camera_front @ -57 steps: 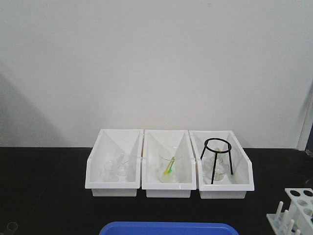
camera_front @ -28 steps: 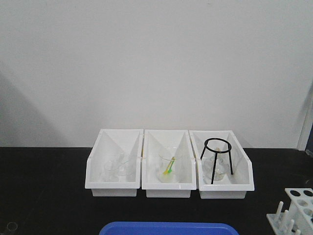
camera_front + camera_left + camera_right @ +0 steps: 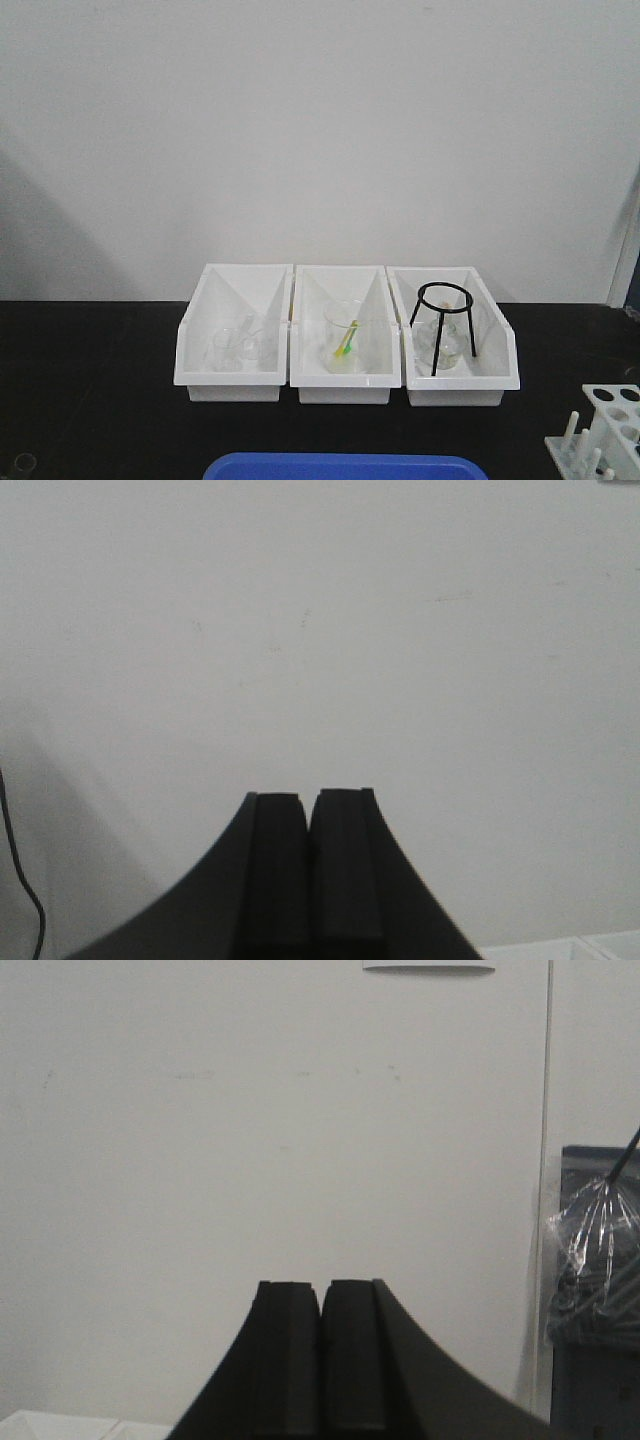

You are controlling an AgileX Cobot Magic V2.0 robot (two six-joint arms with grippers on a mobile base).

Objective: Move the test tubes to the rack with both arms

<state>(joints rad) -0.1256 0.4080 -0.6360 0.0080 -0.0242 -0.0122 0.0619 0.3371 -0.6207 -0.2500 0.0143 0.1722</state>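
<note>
Plain white wall (image 3: 320,130) fills the upper part of the front view, with a grey shadow on its left side. Below it runs a black counter (image 3: 90,400). Three white bins (image 3: 345,385) stand side by side at the back of the counter, their walls touching. The left bin holds clear beakers (image 3: 235,348). The middle one holds a beaker with a yellow-green stick (image 3: 346,340) leaning in it. The right one holds a black ring tripod (image 3: 443,325) standing over more glassware. A blue tray (image 3: 345,467) shows only its far edge at the bottom centre. The rack (image 3: 605,430) sits on the counter at the lower right corner, white, upright, cut off by the frame, well apart from the bins. A small clear ring (image 3: 23,462) lies near the lower left corner; what it is cannot be told.

From the left wrist, the left fingers (image 3: 280,870) are pressed together with nothing between them, against white wall. A dark cable (image 3: 22,880) hangs at the left edge.

From the right wrist, the right fingers (image 3: 288,1350) are likewise together and empty. A crumpled clear plastic bag (image 3: 600,1225) sits at the right edge.
</note>
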